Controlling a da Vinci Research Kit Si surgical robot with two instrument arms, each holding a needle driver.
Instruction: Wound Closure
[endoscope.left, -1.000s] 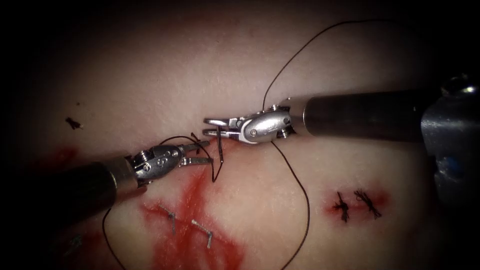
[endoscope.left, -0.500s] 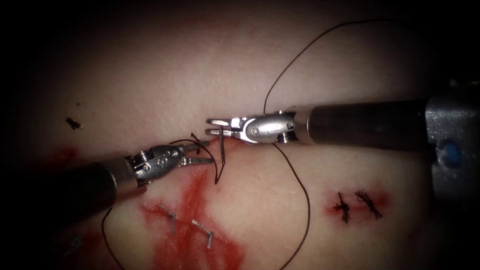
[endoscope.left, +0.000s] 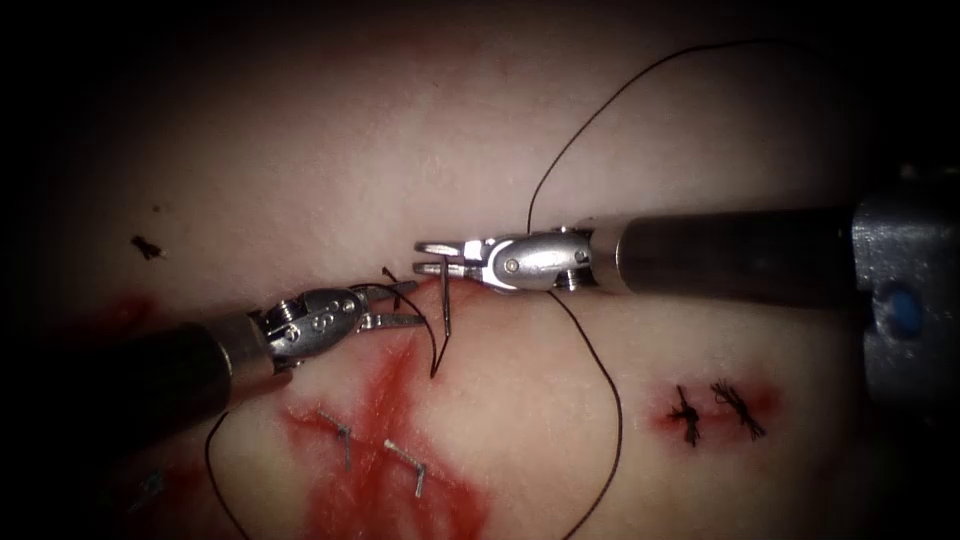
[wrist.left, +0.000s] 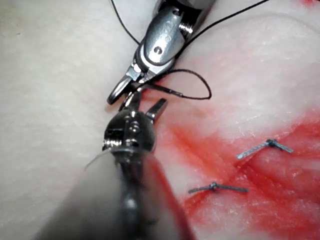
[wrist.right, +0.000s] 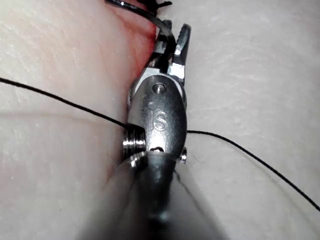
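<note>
Over the cut, the right tool (endoscope.left: 432, 256) lies nearly level, its jaws clamped on the needle (endoscope.left: 443, 300) near one end. From the grip the needle hangs down, free of the tissue (endoscope.left: 300, 150), with thread (endoscope.left: 610, 400) trailing off it. Just below and beside it, the left tool (endoscope.left: 400, 305) angles up, jaws parted, holding nothing.

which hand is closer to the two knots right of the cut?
Right. The right hand sits up and left of the two knots, holding the needle near one end. The left hand, jaws open and holding nothing, is farther left, across the cut.
</note>
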